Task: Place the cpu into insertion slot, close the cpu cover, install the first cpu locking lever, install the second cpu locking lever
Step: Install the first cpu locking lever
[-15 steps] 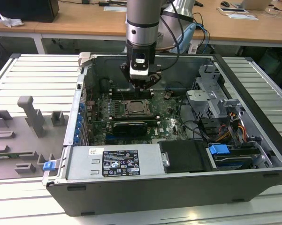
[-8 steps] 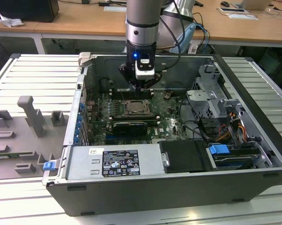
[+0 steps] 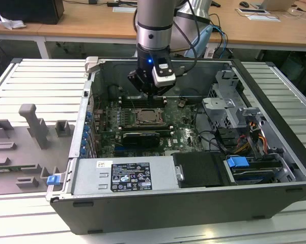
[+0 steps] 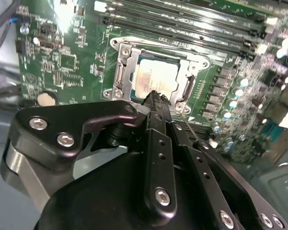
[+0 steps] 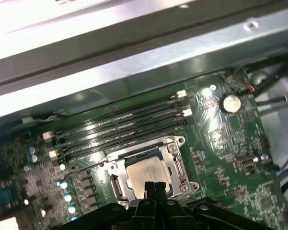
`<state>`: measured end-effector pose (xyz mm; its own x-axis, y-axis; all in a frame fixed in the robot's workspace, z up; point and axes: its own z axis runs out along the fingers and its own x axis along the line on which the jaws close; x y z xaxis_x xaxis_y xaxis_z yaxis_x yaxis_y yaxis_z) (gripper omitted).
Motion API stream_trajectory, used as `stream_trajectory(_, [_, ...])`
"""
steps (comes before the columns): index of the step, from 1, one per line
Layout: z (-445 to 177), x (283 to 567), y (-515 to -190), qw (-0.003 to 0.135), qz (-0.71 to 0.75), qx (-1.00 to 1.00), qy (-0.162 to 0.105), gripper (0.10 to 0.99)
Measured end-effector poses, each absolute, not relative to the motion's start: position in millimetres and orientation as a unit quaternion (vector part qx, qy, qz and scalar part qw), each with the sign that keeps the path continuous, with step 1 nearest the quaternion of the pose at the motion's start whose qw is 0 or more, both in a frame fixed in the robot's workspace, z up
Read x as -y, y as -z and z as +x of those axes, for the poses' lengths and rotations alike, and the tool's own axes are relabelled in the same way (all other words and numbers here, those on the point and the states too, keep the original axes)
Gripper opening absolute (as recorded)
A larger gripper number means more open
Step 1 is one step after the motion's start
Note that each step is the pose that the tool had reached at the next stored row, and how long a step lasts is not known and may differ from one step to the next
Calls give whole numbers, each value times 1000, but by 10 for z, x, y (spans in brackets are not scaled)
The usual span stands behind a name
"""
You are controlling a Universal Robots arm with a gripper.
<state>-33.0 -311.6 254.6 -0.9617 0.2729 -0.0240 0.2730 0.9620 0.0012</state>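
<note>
Black hand [image 4: 155, 98], fingers clenched tip to tip, at one edge of the cpu [image 4: 155, 76]; contact not discernible. Pale silver cpu seated in the insertion slot [image 4: 158, 54], framed by the cpu cover [image 4: 126, 72] lying flat over it. Long black memory slots [image 5: 120, 127] just beside the insertion slot. In the exterior view, insertion slot near the centre of the green motherboard [image 3: 108, 122], memory slots toward 12 o'clock of it, power supply [image 3: 122, 175] toward 6 o'clock, open computer case [image 3: 275, 107] on a slatted tabletop [image 3: 35, 76].
</note>
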Motion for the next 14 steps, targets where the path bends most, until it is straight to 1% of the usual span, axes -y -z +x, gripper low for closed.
stream_trajectory(14, [-343, 3116, -2535, 12, -18, -1000, -1, 106])
